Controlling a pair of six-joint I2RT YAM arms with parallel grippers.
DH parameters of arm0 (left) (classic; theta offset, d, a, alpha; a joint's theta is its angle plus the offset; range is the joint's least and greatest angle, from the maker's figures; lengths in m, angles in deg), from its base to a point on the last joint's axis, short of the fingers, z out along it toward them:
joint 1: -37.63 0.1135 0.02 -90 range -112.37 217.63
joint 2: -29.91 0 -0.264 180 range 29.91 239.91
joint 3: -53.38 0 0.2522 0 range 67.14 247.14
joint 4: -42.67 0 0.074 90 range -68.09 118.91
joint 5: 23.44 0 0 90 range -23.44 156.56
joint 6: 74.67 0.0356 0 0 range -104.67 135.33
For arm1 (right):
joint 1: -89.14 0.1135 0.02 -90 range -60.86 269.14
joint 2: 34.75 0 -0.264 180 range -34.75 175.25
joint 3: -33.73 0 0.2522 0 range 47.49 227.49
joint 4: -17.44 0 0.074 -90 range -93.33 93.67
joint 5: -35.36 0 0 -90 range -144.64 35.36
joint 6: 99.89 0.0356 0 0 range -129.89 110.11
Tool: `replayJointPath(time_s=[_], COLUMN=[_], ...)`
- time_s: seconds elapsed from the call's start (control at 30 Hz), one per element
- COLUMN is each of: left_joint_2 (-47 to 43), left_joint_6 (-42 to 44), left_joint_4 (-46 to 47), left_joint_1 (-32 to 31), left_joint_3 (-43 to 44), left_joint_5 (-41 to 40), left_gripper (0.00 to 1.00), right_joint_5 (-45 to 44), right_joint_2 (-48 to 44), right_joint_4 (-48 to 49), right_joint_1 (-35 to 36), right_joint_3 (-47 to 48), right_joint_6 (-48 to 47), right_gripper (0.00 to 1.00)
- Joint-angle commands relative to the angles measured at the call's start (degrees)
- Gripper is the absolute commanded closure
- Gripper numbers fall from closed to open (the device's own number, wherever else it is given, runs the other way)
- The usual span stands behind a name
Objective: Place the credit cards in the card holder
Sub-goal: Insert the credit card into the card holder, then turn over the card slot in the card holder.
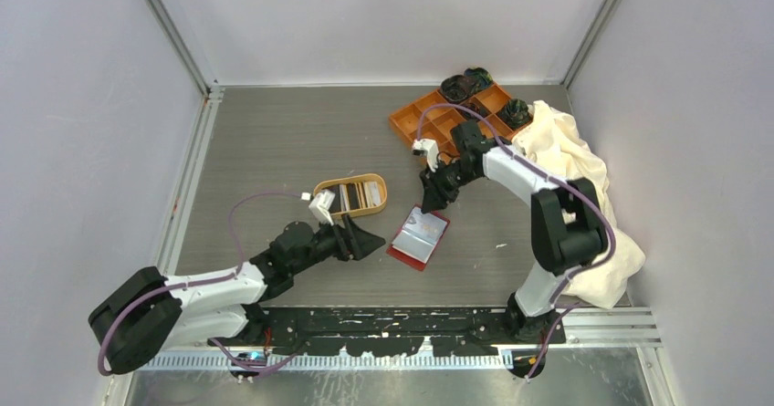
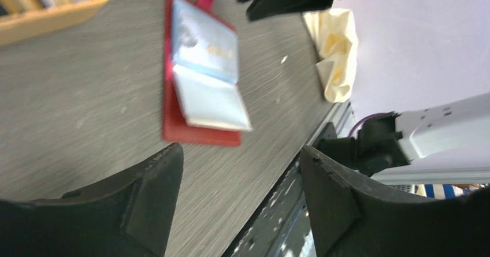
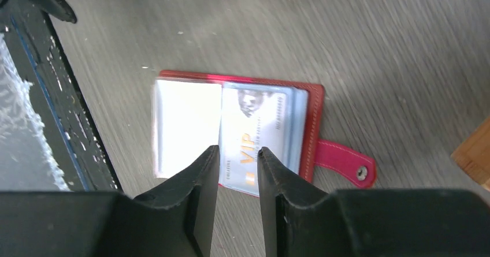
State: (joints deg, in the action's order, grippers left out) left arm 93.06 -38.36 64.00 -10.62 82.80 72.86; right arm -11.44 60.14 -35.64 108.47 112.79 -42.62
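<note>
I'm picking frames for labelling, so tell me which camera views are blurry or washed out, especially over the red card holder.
Left wrist: motion-smeared, card holder soft. Right wrist: glare whitens one clear sleeve, though the VIP card is readable. Top external: sharp, evenly lit.

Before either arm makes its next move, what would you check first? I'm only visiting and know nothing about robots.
1. The card holder lies open and flat: ok.
2. The left gripper is open and empty: ok.
3. The right gripper hangs over the holder, jaws slightly apart with nothing between them: ok.
4. There are credit cards waiting in the oval dish: ok.
5. A free sleeve in the holder: cannot tell. One sleeve shows a VIP card; the page beside it is washed out by glare.
</note>
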Motion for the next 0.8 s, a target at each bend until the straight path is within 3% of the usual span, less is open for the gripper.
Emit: replayJointPath(time_s=[0.0,0.1,0.27,0.53,0.77], left_joint_2=[-3.7,-4.2,-1.2,11.9,25.7], left_joint_6=[-1.3,-1.8,-5.1,-6.8,-9.7], left_joint_4=[9.7,6.3,6.2,10.9,20.1], left_joint_1=[0.3,0.3,0.1,-5.5,-5.8], left_joint_3=[-6.9,-6.0,-5.8,-1.3,2.8], left_joint_5=[-3.3,-0.2,1.5,-2.3,-1.0], left_gripper=[0.24,0.27,0.41,0.42,0.43], right_joint_5=[-0.1,-1.9,-4.9,-6.8,-8.0], right_joint_2=[5.8,7.6,9.1,12.8,13.7], right_joint_4=[-5.7,-5.2,-4.9,-7.1,-8.8], right_joint_1=[-2.1,-2.1,-2.1,-1.9,-1.7], right_joint_3=[4.7,4.9,5.1,6.3,7.2], right_joint_6=[7.5,8.5,8.5,6.7,5.3], right_gripper=[0.63,0.62,0.6,0.6,0.6])
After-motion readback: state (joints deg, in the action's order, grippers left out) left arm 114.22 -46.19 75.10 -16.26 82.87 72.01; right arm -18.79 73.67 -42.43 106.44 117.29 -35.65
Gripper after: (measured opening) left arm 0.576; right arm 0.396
